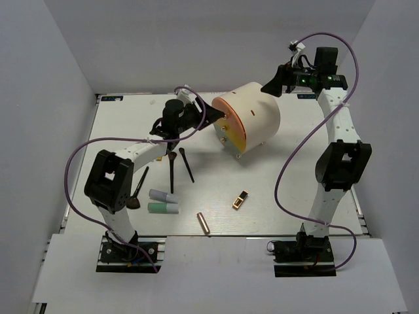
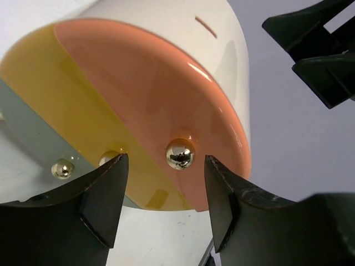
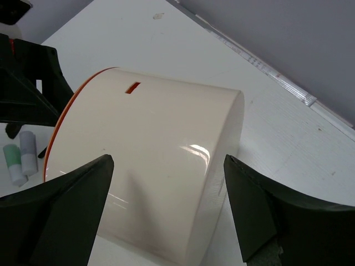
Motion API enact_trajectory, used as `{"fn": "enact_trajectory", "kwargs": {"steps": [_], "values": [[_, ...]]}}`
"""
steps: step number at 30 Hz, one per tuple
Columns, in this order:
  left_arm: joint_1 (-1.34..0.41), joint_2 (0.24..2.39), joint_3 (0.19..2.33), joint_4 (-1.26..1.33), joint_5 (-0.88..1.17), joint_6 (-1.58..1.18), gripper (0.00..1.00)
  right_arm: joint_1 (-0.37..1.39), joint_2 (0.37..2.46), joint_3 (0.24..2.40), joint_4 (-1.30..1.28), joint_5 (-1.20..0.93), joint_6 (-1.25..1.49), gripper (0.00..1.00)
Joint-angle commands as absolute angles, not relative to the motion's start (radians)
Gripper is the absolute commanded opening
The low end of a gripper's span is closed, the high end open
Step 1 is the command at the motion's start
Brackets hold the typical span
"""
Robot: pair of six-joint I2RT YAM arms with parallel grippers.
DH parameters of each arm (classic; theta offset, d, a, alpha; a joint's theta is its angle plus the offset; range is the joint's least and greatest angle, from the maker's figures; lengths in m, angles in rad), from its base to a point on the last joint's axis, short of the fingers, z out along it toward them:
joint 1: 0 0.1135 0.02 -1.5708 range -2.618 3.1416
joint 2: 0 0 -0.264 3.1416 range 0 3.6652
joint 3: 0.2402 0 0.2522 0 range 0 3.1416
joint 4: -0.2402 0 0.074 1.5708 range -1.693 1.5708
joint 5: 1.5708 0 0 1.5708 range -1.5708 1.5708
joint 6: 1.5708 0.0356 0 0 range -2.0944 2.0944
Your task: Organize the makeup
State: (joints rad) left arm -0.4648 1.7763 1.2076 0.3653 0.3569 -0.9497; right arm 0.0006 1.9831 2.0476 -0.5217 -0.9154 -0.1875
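Observation:
The makeup lies loose on the white table (image 1: 294, 190): thin black-handled brushes (image 1: 172, 169), a lavender tube (image 1: 159, 195), a mint green tube (image 1: 162, 207), a copper-pink lipstick (image 1: 203, 224) and a gold-black case (image 1: 241, 199). My left gripper (image 1: 213, 118) is open at the orange and yellow face (image 2: 127, 105) of the cream drum (image 1: 254, 118). A gold knob (image 2: 180, 154) sits just ahead between its fingertips, untouched. My right gripper (image 1: 273, 83) hangs open above the drum's back end (image 3: 161, 149), holding nothing. Both tubes (image 3: 19, 158) show at the left edge of the right wrist view.
The drum lies on its side at the back centre, with two more gold knobs (image 2: 62, 168) on its face. Grey walls enclose the table on three sides. Purple cables loop from both arms. The right gripper's dark fingers (image 2: 321, 50) show at the upper right of the left wrist view.

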Motion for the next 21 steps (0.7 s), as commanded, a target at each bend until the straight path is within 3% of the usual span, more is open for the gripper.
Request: {"fn": "enact_trajectory", "kwargs": {"steps": [1, 21], "values": [[-0.480, 1.767, 1.220, 0.414, 0.394, -0.971, 0.67, -0.002, 1.993, 2.034, -0.476, -0.986, -0.173, 0.85], [-0.499, 1.821, 1.226, 0.465, 0.400, -1.000, 0.61, -0.002, 2.034, 1.980, -0.483, -0.925, -0.193, 0.84]]}}
